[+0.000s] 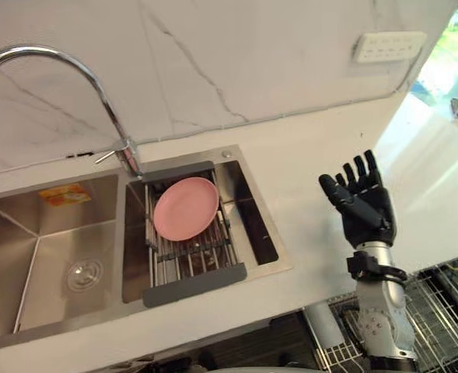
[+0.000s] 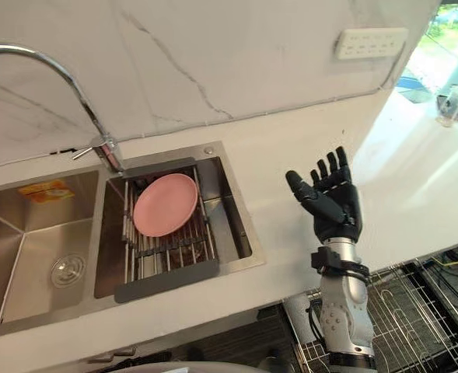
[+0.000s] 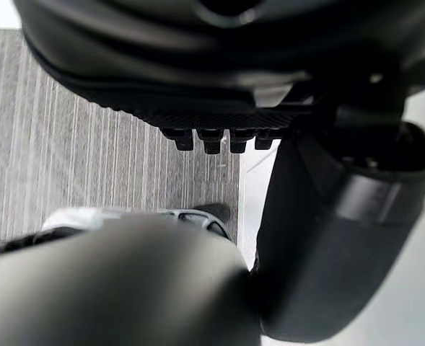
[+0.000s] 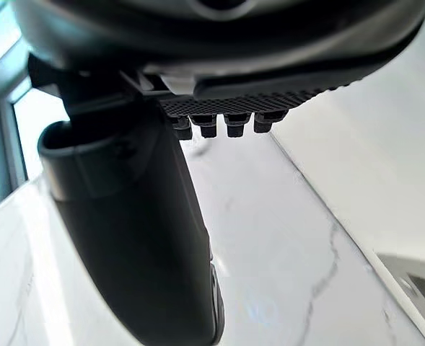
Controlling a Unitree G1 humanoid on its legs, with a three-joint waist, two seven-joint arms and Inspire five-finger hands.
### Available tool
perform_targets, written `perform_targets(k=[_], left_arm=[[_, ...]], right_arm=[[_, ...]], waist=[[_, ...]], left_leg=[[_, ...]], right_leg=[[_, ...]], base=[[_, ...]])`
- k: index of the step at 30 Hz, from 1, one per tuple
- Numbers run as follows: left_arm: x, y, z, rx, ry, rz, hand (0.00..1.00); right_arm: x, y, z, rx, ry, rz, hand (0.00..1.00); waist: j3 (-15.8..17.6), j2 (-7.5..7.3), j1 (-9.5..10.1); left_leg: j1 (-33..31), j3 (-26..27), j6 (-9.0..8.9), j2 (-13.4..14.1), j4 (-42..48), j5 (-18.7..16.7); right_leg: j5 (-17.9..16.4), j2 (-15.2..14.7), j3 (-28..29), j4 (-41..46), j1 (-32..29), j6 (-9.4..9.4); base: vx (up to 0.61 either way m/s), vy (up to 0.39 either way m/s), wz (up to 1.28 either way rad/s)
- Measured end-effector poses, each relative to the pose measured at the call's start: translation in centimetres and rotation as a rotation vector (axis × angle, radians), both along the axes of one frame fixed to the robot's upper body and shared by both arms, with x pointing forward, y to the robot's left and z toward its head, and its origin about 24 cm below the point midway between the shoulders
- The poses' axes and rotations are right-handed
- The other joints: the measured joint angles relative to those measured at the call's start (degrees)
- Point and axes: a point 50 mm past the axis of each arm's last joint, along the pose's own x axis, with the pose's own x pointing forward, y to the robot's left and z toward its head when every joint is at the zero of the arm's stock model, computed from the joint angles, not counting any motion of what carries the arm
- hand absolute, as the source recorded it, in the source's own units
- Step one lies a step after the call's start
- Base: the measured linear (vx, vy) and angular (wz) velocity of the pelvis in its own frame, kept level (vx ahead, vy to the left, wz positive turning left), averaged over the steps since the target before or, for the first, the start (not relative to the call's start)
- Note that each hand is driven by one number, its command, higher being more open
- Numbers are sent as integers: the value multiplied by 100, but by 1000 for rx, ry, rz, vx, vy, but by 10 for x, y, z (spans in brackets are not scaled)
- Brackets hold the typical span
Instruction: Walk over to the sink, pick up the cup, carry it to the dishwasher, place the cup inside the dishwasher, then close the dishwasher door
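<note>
My right hand is raised over the white counter to the right of the sink, palm up-turned, fingers straight and spread, holding nothing. In the right wrist view its fingers and thumb stand straight above the marble. My left hand hangs open over grey floor, empty. The steel double sink holds a pink plate on a wire rack; I see no cup in it. A clear glass stands far right on the counter. The dishwasher's wire rack shows below the counter edge.
A curved chrome tap rises behind the sink's divider. A white socket plate sits on the marble wall. A pale cylindrical thing lies at the left end of the dishwasher rack.
</note>
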Motion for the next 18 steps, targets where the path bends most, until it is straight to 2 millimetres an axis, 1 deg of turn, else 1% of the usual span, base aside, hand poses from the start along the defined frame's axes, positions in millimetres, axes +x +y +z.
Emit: perform_targets(k=[1, 2, 5, 7, 9, 10, 12, 14, 17, 18], left_arm=[[-1, 0, 0, -2, 5, 2, 100], [-1, 0, 0, -6, 6, 9, 100], [-1, 0, 0, -16, -2, 33, 100], [1, 0, 0, -15, -14, 35, 100], [2, 0, 1, -12, -22, 30, 100], [2, 0, 1, -11, -21, 26, 100], [3, 2, 1, -11, -26, 23, 100], [5, 5, 2, -7, -38, 8, 100], [7, 13, 4, 3, -53, 12, 100], [7, 15, 5, 5, -55, 14, 100]], right_arm=[[-1, -2, 0, 15, 1, -10, 100], [-1, -3, -1, 15, 3, -14, 100], [-4, -2, -4, -1, 20, -18, 100], [-4, 3, -6, -66, 38, -1, 100], [-5, 5, -7, -197, 62, 21, 100], [-5, 5, -6, -221, 62, 28, 100], [-3, 3, -2, -343, 75, 53, 100], [1, 4, 3, -445, 78, 89, 100], [15, 14, 17, -561, 43, 193, 100], [17, 17, 21, -603, 32, 219, 100]], waist=[[13, -3, -51], [25, -6, -62], [93, -14, -48], [143, -34, -9], [173, -82, 35], [175, -85, 41], [214, -150, 123], [238, -198, 188], [321, -411, 194], [309, -455, 198]], left_leg=[[14, 22, -6, 13, -1, -6], [22, 31, -8, 17, -2, -8], [50, 35, -8, 6, -19, -9], [65, 20, -3, -14, -44, -6], [81, -55, 21, -88, -200, 37], [83, -82, 33, -111, -242, 58], [126, -134, 84, -190, -328, 96], [131, -126, 111, -217, -327, 94], [142, -97, 120, -222, -325, 96], [145, -95, 125, -222, -325, 90]], right_leg=[[0, 15, 22, -11, 3, 0], [-1, 19, 30, -11, 4, 0], [-3, 12, 35, -6, 24, 3], [-16, -6, 21, 1, 38, 14], [-59, -58, -67, 48, 14, 16], [-79, -78, -94, 78, 2, 24], [-174, -165, -141, 240, -36, 64], [-201, -202, -129, 334, -77, 71], [-200, -209, -120, 356, -93, 71], [-200, -208, -123, 357, -93, 71]], base=[[5, -51, -22], [0, -31, -9], [0, 0, 0], [-11, 10, 4], [-9, 27, 19], [11, 43, 25], [33, 52, 16], [44, 42, -1], [31, 11, -5], [36, -5, -3]])
